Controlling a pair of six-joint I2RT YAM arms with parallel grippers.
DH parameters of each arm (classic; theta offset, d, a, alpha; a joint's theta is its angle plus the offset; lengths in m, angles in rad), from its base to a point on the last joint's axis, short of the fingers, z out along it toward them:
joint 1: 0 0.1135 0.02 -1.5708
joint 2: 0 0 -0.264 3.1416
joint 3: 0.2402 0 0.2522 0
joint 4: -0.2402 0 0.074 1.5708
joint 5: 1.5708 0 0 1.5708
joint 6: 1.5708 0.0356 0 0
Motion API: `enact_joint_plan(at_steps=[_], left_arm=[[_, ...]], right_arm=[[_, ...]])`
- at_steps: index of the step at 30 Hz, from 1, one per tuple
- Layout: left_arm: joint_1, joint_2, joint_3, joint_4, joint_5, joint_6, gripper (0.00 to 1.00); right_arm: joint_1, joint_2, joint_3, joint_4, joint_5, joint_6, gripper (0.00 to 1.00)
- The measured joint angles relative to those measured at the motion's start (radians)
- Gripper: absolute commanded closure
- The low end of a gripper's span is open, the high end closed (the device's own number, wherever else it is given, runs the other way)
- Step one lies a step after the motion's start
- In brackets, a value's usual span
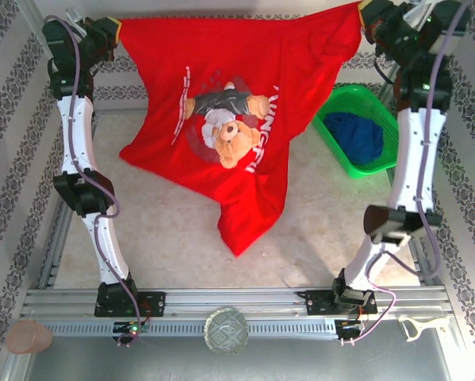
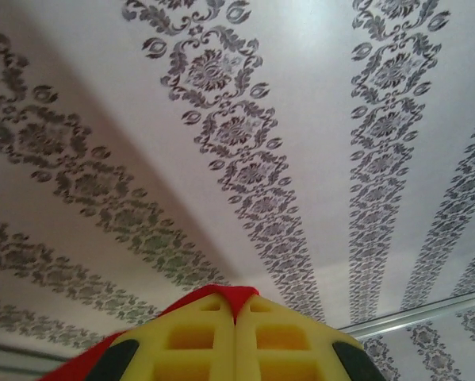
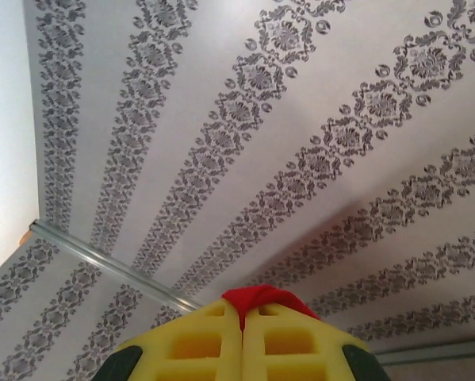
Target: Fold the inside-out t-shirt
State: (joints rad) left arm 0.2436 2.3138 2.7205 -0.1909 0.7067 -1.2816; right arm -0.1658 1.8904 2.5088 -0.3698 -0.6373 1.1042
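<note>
Pinching the inside-out t-shirt (image 1: 237, 79) at two top corners with left hand (image 1: 114, 36) and right hand (image 1: 364, 12), holding it spread above the counter's (image 1: 166, 230) far edge; green basket (image 1: 340, 149) with dark blue garment (image 1: 356, 135) just beside, right edge.

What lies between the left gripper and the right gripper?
The red t-shirt hangs spread there, its upper edge pinched by left gripper and right gripper, as the top view shows.

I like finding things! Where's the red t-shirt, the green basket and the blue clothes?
red t-shirt (image 1: 229, 44), top external view, plain cloth near its top edge.
green basket (image 1: 332, 144), top external view, its left rim.
blue clothes (image 1: 356, 135), top external view, middle of the pile.
</note>
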Motion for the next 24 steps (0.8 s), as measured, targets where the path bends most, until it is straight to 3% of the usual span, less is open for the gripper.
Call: enact_joint_plan(at_steps=[5,9,13,16,19,21,24], left_arm=[[-0.009,0.053,0.093,0.016,-0.034,-0.066,0.97],[-0.008,0.035,0.095,0.037,-0.037,-0.076,0.94],[-0.003,-0.012,0.066,0.029,0.008,-0.051,0.94],[-0.007,-0.114,-0.095,-0.003,0.055,0.033,0.90],[-0.013,-0.324,-0.527,0.067,0.074,0.114,0.85],[-0.013,-0.492,-0.921,0.186,0.073,0.128,0.84],[-0.003,-0.613,-1.365,0.340,0.072,0.131,0.84]], right_arm=[[0.000,0.262,0.417,-0.020,0.019,0.090,1.00],[-0.001,0.204,0.348,-0.007,0.026,0.101,1.00],[0.000,-0.037,0.001,0.021,0.027,0.041,1.00],[0.018,-0.296,-0.396,0.082,0.039,-0.030,1.00],[0.062,-0.548,-0.829,0.176,0.069,-0.085,1.00],[0.102,-0.708,-1.152,0.229,0.092,-0.110,1.00],[0.152,-0.853,-1.556,0.261,0.143,-0.129,1.00]])
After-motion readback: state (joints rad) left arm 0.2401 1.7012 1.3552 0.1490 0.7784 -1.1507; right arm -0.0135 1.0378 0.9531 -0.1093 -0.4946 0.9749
